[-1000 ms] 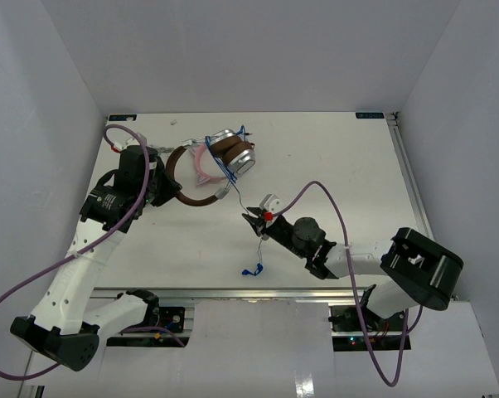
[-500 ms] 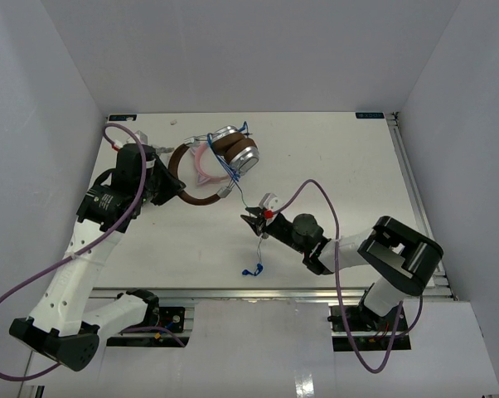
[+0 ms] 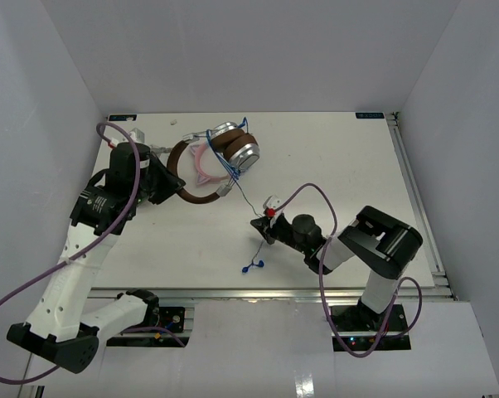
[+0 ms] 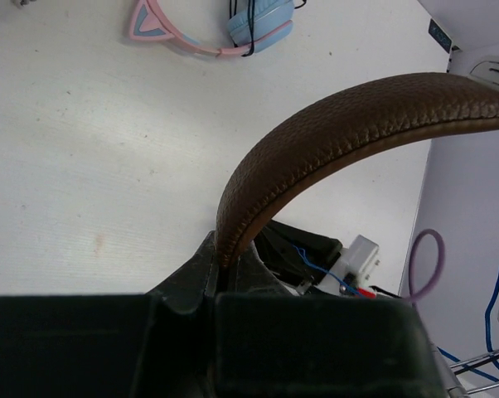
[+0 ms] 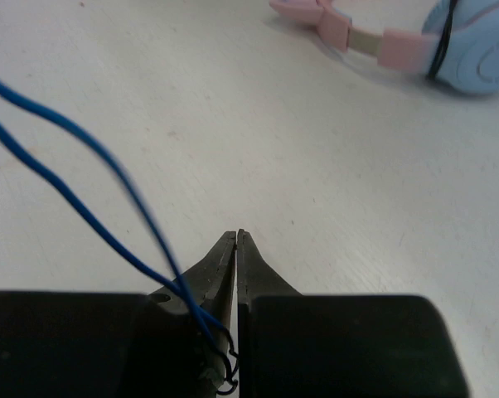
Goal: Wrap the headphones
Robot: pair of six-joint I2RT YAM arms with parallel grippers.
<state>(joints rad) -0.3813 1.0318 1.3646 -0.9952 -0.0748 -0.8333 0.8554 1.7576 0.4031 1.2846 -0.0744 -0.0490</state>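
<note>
The headphones (image 3: 225, 156) are at the bench's (image 3: 341, 166) 11 o'clock. The left end effector (image 3: 172, 177) is clamped on their brown headband (image 4: 357, 108). The right end effector (image 5: 236, 249), near the centre, is closed on the blue cable (image 5: 67, 196).

the headphones (image 3: 233, 151) lie toward eleven o'clock on the white table (image 3: 332, 166), silver cups together at their one o'clock end, brown headband curving round to nine o'clock, where the left gripper (image 3: 168, 177) grips it. a pink cat-ear pair (image 3: 201, 162) sits inside that curve. the blue cable (image 3: 243, 192) runs from the cups toward five o'clock to the right gripper (image 3: 260, 225), which pinches it; its loose end (image 3: 249, 268) lies at six o'clock of that gripper.
</note>
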